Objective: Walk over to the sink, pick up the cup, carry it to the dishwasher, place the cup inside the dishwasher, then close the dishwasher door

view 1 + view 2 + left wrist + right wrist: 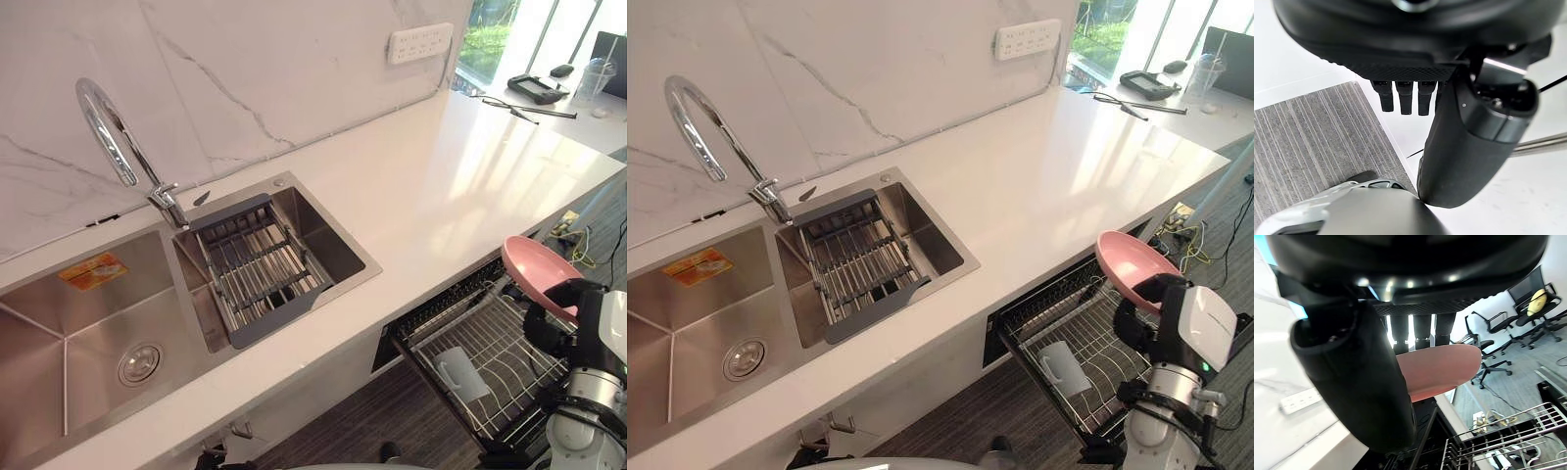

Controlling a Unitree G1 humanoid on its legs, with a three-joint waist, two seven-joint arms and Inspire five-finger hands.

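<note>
Away to the left of the right hand (pixel 566 315), a white counter (pixel 441 186) runs along a marble wall (pixel 245 69), and there's a steel double sink (pixel 98 323) set into it. A curved tap (pixel 108 132) stands behind the sink, and a grey drain rack (pixel 257 264) sits across the smaller basin. A power strip (pixel 419 42) is on the wall further along. The floor (pixel 392 411) is grey and striped.

Now the right hand: it's clamped on a pink bowl (pixel 537 264), thumb on one face and fingers (pixel 1421 335) behind the rim, with the bowl tilted up above the hand. Just beneath and to the left of it, the dishwasher rack (pixel 505 338) is pulled out from under the counter. The white cup (pixel 460 372) lies in that rack on its side, apart from the bowl and touched by neither hand.

The right wrist view picks up what the head views miss: office chairs (pixel 1488 328) on the floor beyond the bowl, and the rack's wires from close by. In the left wrist view the left hand (pixel 1400 44) hangs over the striped floor, its fingers (pixel 1403 100) loose and straight, holding nothing.
</note>
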